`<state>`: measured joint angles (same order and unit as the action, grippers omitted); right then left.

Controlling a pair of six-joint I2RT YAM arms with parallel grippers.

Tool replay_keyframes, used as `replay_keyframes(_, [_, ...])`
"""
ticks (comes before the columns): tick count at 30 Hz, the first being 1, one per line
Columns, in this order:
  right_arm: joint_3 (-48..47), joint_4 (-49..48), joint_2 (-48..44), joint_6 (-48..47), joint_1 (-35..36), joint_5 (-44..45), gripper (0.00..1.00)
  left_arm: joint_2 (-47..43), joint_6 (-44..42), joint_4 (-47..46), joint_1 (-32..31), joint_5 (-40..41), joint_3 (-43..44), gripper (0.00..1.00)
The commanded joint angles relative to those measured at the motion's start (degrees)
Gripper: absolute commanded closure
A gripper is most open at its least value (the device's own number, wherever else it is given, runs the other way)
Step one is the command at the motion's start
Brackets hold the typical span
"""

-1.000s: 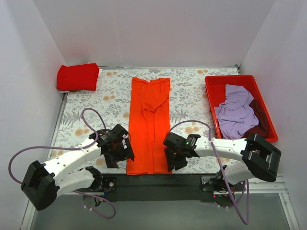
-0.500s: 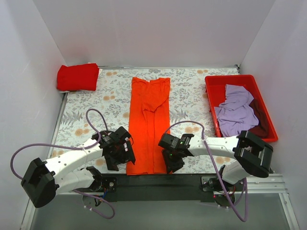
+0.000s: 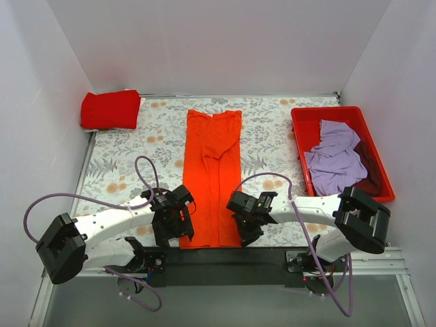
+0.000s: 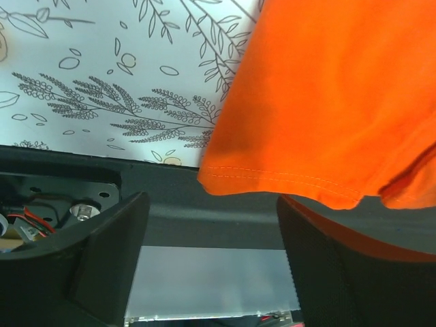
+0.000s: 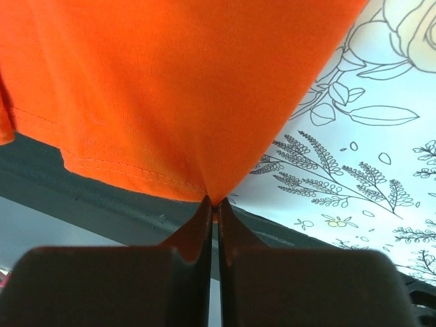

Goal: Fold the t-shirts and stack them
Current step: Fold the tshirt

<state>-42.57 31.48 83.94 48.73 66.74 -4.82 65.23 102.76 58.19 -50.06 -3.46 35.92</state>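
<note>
The bright orange t-shirt [image 3: 212,170] lies as a long narrow strip down the middle of the floral table; it also shows in the left wrist view [image 4: 334,95] and the right wrist view [image 5: 170,82]. My right gripper [image 3: 246,235] is shut on its near right hem corner [image 5: 214,194]. My left gripper [image 3: 172,235] is open at the near left hem corner [image 4: 218,178], its jaws either side of the hem, the cloth just past them. A folded red t-shirt [image 3: 110,109] sits at the far left. The lavender t-shirt [image 3: 335,160] and dark maroon t-shirt [image 3: 372,170] lie in the bin.
The red plastic bin [image 3: 306,119] stands at the right of the table. A black strip [image 3: 225,255] runs along the table's near edge under the shirt's hem. White walls close in the left, right and back.
Both grippers are still at the orange shirt's near hem corners. The right gripper has closed on its corner. The left gripper has shifted a little at the left corner.
</note>
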Motion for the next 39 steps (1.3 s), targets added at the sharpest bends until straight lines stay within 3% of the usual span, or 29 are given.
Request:
replay_keyframes(1, [2.3,1.8,2.0,-1.5,0.7,3.1,0.99,1.0,2.4,0.1,-2.0,0.3,-0.2,0.28])
replay_keyframes(10, [2.7,0.5,2.3,-2.5,0.7,2.4,0.99,3.8,4.0,0.8,-4.2,2.0,0.7,0.52])
replay_keyframes(24, [3.4,-0.5,2.1,-2.9,0.7,1.7,0.99,7.9,6.0,-6.0,-4.8,4.3,-2.4,0.63])
replay_keyframes(27, [3.4,-0.5,2.1,-3.0,0.7,1.6,0.99,7.5,6.4,-6.3,-4.9,4.1,-3.1,0.73])
replay_keyframes(31, [3.4,-0.2,1.0,-3.3,0.7,1.2,0.99,6.5,6.9,-6.2,-5.6,3.6,-3.6,1.00])
replay_keyframes(36, [3.2,3.1,-3.0,-4.0,0.7,1.5,0.99,2.4,9.7,-5.3,-8.4,-0.3,-3.9,1.00])
replay_keyframes(39, [2.1,4.2,-6.2,-4.8,0.1,3.6,0.99,0.7,10.1,-2.4,-8.4,2.4,-1.0,1.00])
